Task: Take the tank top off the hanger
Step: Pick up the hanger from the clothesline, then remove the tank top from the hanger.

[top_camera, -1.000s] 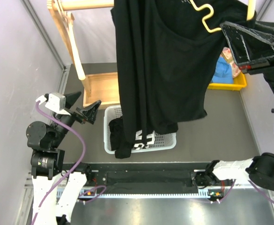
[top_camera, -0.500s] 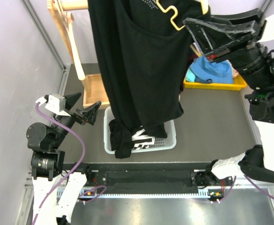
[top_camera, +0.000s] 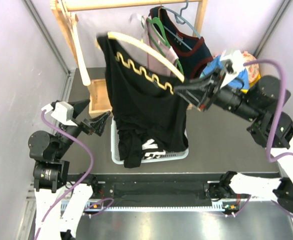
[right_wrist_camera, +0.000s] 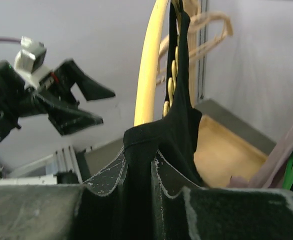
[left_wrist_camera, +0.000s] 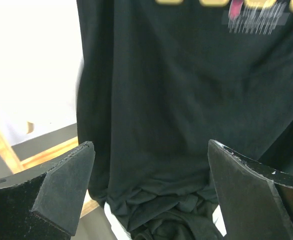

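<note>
Tank top [top_camera: 146, 110] hangs lower now, over basket [top_camera: 115, 150] | right gripper [top_camera: 182, 92] pinches its fabric by hanger [top_camera: 146, 49] | left gripper [top_camera: 97, 111] spread

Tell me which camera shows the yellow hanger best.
Top external: most of the hanger shows, tank top draped on it. Right wrist shows one curved arm; left wrist only yellow slivers at the top edge.
</note>
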{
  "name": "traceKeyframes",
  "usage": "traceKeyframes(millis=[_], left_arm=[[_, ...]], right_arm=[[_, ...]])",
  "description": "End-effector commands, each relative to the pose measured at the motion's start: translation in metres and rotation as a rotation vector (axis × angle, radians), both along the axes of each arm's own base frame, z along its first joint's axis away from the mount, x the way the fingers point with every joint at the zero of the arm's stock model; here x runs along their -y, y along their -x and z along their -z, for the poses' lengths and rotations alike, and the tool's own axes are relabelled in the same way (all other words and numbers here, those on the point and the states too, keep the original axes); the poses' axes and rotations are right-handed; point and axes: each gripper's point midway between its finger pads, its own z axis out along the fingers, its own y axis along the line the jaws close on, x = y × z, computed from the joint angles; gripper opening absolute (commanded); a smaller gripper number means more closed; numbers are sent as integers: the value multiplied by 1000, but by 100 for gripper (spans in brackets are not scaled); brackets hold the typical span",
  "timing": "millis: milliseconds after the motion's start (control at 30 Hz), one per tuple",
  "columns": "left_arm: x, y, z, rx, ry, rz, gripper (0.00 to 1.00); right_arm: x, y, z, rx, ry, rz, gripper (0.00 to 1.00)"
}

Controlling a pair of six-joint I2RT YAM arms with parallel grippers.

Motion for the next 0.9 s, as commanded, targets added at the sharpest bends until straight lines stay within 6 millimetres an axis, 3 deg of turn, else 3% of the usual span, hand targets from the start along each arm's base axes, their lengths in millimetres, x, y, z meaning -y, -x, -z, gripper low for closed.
traceKeyframes(millis=[0, 200, 333, 467, 633, 867], left_arm=[[17, 18, -24, 125, -62, 123, 99], [37, 40, -51, 206, -62, 277, 99], [43, 55, -79, 309, -43, 336, 99], [47, 70, -94, 418, -76, 375, 99], [46, 75, -96, 493, -157, 353, 99], [55, 70, -72, 456, -245, 440, 99]], right_arm=[[33, 36, -10, 37, -63, -22, 0], [33, 52, 27, -45, 53, -98, 0], [27, 63, 40, -84, 112, -173, 0], [22, 67, 49, -89, 146, -212, 0], [19, 69, 55, -80, 161, -239, 0], [8, 86, 64, -75, 215, -386, 0]])
